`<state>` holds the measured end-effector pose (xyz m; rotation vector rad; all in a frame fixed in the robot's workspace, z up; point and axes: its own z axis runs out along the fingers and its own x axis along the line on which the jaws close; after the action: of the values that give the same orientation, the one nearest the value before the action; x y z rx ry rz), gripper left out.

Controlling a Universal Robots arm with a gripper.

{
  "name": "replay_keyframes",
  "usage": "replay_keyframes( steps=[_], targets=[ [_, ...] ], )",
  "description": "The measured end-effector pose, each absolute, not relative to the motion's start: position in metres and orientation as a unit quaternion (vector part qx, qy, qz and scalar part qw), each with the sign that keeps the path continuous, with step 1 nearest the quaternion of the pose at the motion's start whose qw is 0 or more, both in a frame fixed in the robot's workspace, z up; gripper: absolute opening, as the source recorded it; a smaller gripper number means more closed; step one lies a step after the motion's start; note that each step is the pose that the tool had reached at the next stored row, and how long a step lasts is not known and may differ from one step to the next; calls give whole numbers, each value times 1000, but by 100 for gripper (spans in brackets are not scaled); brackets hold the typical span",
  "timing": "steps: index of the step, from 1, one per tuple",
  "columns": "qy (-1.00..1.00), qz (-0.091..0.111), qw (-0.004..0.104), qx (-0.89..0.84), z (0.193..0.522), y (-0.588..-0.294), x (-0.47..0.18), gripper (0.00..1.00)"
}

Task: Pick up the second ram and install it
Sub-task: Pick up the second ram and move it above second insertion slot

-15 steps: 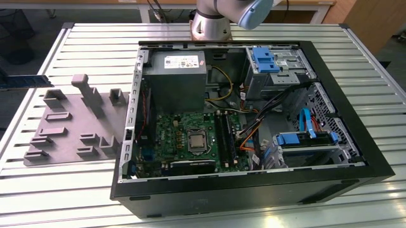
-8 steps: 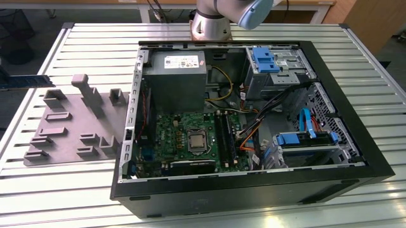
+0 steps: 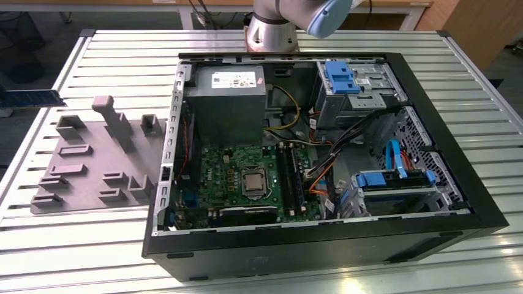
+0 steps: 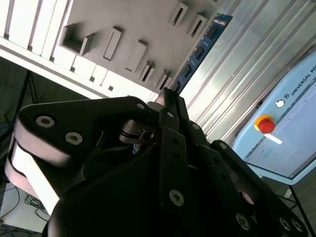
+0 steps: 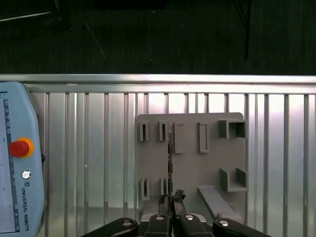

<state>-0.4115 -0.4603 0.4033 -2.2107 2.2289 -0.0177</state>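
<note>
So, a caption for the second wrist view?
Pincer shut on the ram over the grey holder.

A slatted metal table (image 3: pixel 98 257) filled most of the exterior view, its pale ribs running across. Light glared off the slats (image 5: pixel 173 101) in the first wrist view. Past the table's far edge lay a dark floor (image 5: pixel 158 39). At the top of the exterior view stood a wooden desk (image 3: pixel 408 5) on white legs (image 3: pixel 196 18), with a wooden cabinet (image 3: pixel 482 24) at the exterior view's right. In the second wrist view, loose cables (image 4: pixel 15 207) lay on the floor.
</note>
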Motion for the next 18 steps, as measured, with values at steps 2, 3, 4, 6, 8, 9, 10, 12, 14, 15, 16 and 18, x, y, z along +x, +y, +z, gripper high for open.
replay_keyframes(
  steps=[2,3,4,6,8,9,10,12,14,15,16,18],
  targets=[
    [710,-6,1,-704,407,-460,-411,14],
    [710,-6,1,-704,409,-460,-411,14],
    [710,-6,1,-704,410,-460,-411,14],
    [710,-6,1,-704,410,-460,-411,14],
    [710,-6,1,-704,410,-460,-411,14],
    [710,-6,1,-704,410,-460,-411,14],
    [710,-6,1,-704,410,-460,-411,14],
    [710,-6,1,-704,410,-460,-411,14],
    [710,-6,1,-704,410,-460,-410,14],
    [710,-6,1,-704,410,-460,-409,14],
    [710,-6,1,-704,410,-460,-409,14],
    [710,-6,1,-704,410,-460,-408,14]
  ],
)
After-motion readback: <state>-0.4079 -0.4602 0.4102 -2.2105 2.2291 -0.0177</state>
